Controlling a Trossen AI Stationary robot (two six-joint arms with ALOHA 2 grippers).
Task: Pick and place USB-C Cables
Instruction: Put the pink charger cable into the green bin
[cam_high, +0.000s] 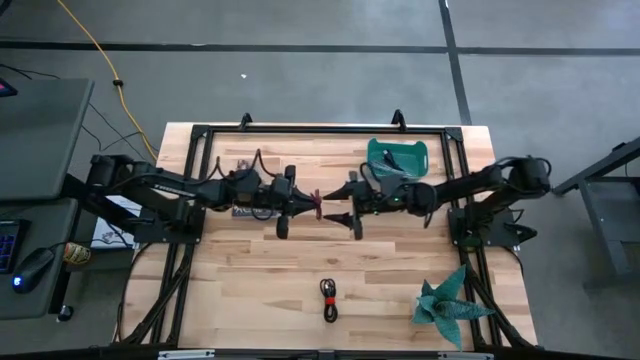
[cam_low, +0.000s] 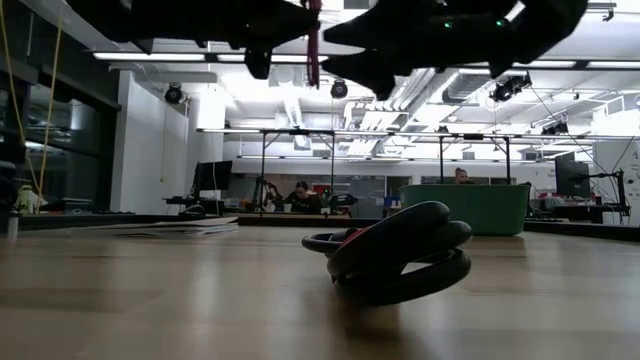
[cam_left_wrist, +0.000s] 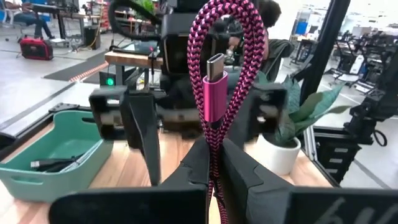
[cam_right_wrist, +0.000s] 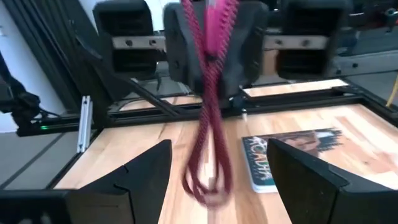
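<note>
1. While the left gripper (cam_left_wrist: 214, 163) hangs above the middle of the desk (cam_high: 250, 290), its jaws are clenched on the magenta-pink cable (cam_left_wrist: 217, 68), which is held in the air between the two arms.
2. That cable's long axis runs roughly up and down: in the left wrist view its folded loop stands out past the fingers, with a magenta USB-C plug (cam_left_wrist: 215, 87) lying along it, metal end away from the jaws.
3. Seen from the right wrist, more loops of the same cable dangle below toward the wood.
4. Facing it, the right gripper (cam_high: 353, 205) sits just beside the cable with its jaws spread wide, grasping nothing.
5. Nearer the front edge, the red-and-black cable (cam_high: 328, 298) lies coiled on the desk, its long axis running front to back.
6. Behind the right arm, a green bin (cam_high: 398, 155) holds a dark cable (cam_left_wrist: 53, 164).
7. A flat printed booklet (cam_right_wrist: 292, 155) lies on the wood under the left arm; its large title lettering is fairly legible from the right wrist.
8. A potted plant (cam_high: 447, 303) stands at the front right corner.
</note>
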